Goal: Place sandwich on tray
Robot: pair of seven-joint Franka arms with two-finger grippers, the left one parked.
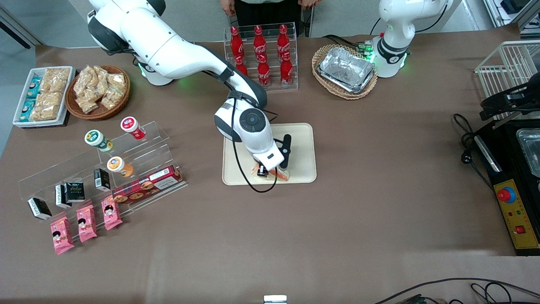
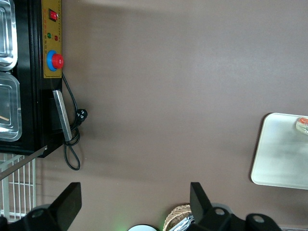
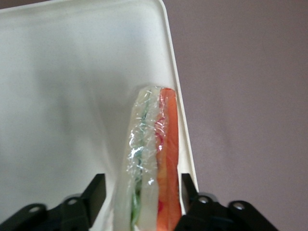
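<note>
The sandwich (image 3: 154,144), a clear-wrapped wedge with pale bread and orange-red filling, stands on edge on the cream-beige tray (image 3: 72,96), close to the tray's rim. In the front view the sandwich (image 1: 282,175) sits at the tray's (image 1: 301,143) edge nearest the camera, mostly hidden by the wrist. My right gripper (image 3: 142,179) is open, with one finger on each side of the sandwich and a small gap on both sides. The gripper (image 1: 274,171) is low over the tray. The tray (image 2: 281,154) and sandwich (image 2: 303,124) also show in the left wrist view.
An acrylic rack of cola bottles (image 1: 261,55) and a wicker basket of foil trays (image 1: 346,69) stand farther from the camera. A stepped acrylic shelf with a red cookie box (image 1: 147,183) and pink packets (image 1: 86,221) lies toward the working arm's end. A black machine (image 1: 506,194) lies toward the parked arm's end.
</note>
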